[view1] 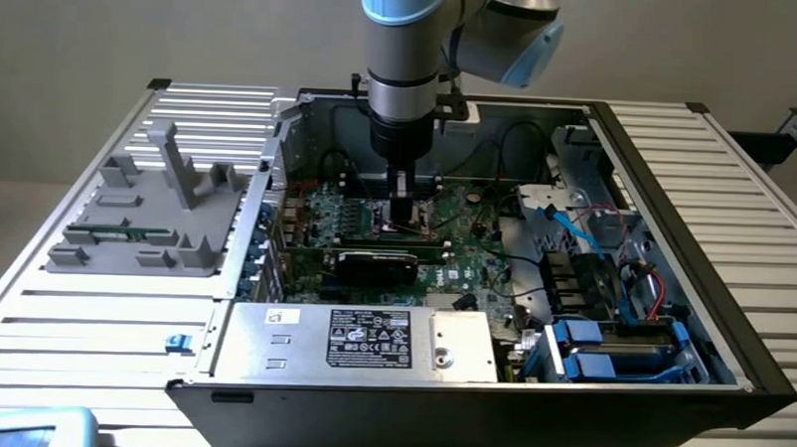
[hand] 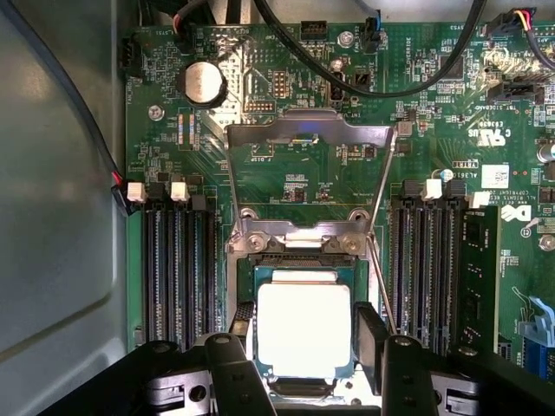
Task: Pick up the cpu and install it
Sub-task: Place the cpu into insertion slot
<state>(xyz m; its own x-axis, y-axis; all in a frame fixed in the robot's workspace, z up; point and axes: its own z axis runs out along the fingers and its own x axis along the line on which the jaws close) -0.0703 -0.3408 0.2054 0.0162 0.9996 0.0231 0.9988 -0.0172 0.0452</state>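
Open computer case [view1: 471, 417], cpu [hand: 303, 328] at socket [hand: 295, 239]

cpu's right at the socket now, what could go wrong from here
1. The cpu looks gripped at its edges by the gripper, right over the socket. If it goes down tilted or offset, the socket's contacts could get bent.
2. The thin retention lever runs close beside one of the fingers. A small sideways move might snag it.
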